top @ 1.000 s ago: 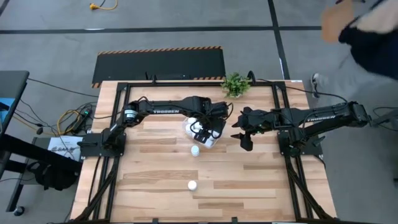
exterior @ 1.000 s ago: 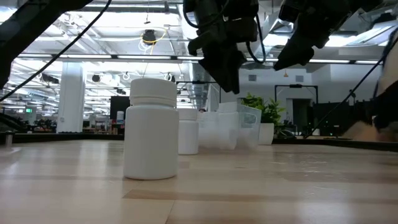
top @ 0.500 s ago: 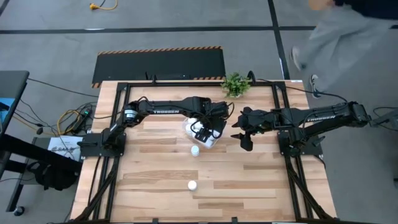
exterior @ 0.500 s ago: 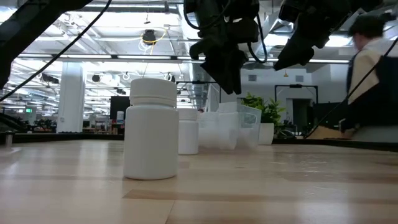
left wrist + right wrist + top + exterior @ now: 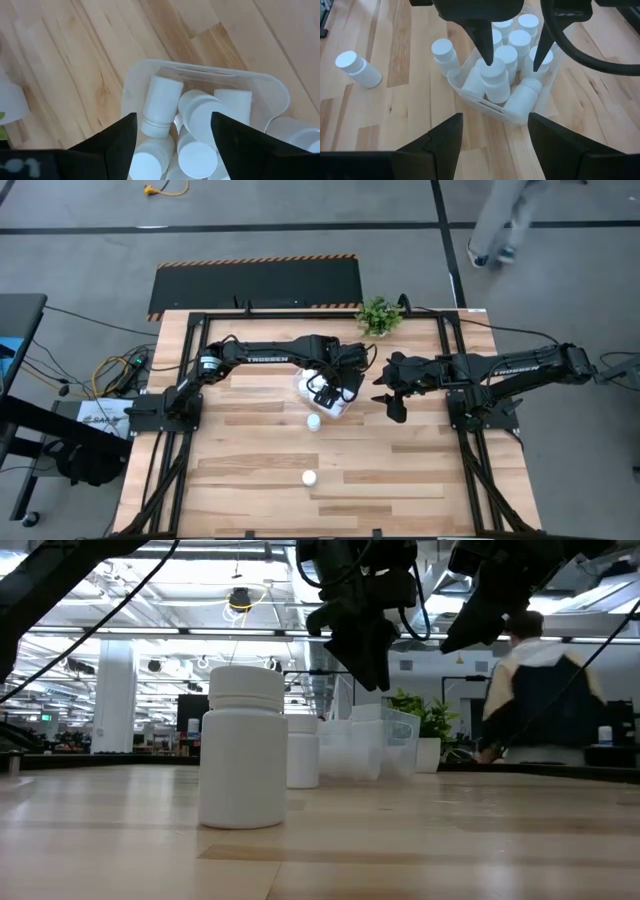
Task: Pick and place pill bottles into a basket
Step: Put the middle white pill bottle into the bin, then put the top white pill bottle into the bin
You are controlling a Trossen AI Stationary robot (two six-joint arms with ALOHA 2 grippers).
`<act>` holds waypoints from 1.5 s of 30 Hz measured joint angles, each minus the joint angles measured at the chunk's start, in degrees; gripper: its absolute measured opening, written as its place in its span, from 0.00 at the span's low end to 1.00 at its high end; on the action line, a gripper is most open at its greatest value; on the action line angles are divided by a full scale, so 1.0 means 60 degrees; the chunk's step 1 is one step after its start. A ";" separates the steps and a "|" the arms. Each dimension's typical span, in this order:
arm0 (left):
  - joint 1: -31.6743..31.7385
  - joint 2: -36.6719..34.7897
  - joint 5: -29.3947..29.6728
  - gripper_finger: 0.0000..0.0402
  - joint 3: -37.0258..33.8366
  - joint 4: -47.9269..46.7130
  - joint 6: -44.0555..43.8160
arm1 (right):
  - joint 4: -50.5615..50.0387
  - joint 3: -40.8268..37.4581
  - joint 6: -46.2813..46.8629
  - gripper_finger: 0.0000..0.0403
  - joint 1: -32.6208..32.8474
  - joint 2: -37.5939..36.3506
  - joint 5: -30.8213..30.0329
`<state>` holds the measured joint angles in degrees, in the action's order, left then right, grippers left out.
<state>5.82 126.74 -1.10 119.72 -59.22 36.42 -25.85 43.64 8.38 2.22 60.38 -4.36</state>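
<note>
The clear basket (image 5: 318,394) stands mid-table and holds several white pill bottles (image 5: 200,117), some upright and some lying; it also shows in the right wrist view (image 5: 506,111). My left gripper (image 5: 335,385) hovers open and empty just above the basket (image 5: 150,75), and its fingers (image 5: 485,42) are apart over the bottles. Two bottles stand on their bases on the table: one (image 5: 314,422) right beside the basket's near side, one (image 5: 309,477) nearer the front edge. My right gripper (image 5: 394,406) is open and empty, raised to the right of the basket.
A small green potted plant (image 5: 378,315) stands at the table's far edge. A person (image 5: 545,690) walks on the floor beyond the far right corner. Bare wood lies to the left of the basket and along the near edge.
Both arms and all bottles have kept still. A person has walked past beyond the table's far right corner.
</note>
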 joint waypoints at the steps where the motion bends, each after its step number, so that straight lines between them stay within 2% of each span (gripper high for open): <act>1: 0.0000 0.0000 -0.0001 0.60 0.0000 -0.0002 0.0000 | 0.0000 0.0000 0.0000 0.54 0.0000 -0.0004 0.0000; 7: 0.0000 0.0000 0.0057 0.60 -0.0009 -0.0039 0.0000 | 0.0004 0.0000 0.0012 0.54 0.0000 -0.0001 0.0000; 14: -0.0051 -0.0005 0.0251 0.60 -0.0854 0.0114 0.0028 | 0.0000 0.0000 0.0018 0.54 0.0000 0.0000 0.0000; 19: -0.0053 -0.0020 0.0310 0.60 -0.0940 0.0239 0.0029 | -0.0004 0.0000 0.0018 0.54 0.0000 0.0000 -0.0007; 23: -0.0051 -0.0018 0.0855 0.60 -0.0916 0.0469 0.0200 | -0.0002 0.0000 0.0022 0.54 0.0000 -0.0004 -0.0011; 28: -0.0056 -0.0018 0.0990 0.60 -0.0907 0.0845 0.0342 | -0.0011 0.0000 0.0025 0.54 0.0000 -0.0003 -0.0011; 32: -0.0117 -0.0025 0.1670 0.60 -0.0891 0.0986 0.0393 | -0.0005 0.0000 0.0102 0.54 0.0000 0.0000 -0.0011; 38: -0.0375 -0.0091 0.2873 0.60 -0.0420 0.0496 0.0761 | 0.0028 0.0000 0.0106 0.54 0.0000 -0.0003 -0.0007; 45: -0.0865 -0.1066 0.2985 0.60 -0.0328 -0.0608 0.0558 | 0.0030 0.0000 0.0107 0.54 0.0000 0.0000 0.0356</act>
<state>0.63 120.34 16.81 117.75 -62.87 39.77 -25.66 43.64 9.02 2.22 60.38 -2.22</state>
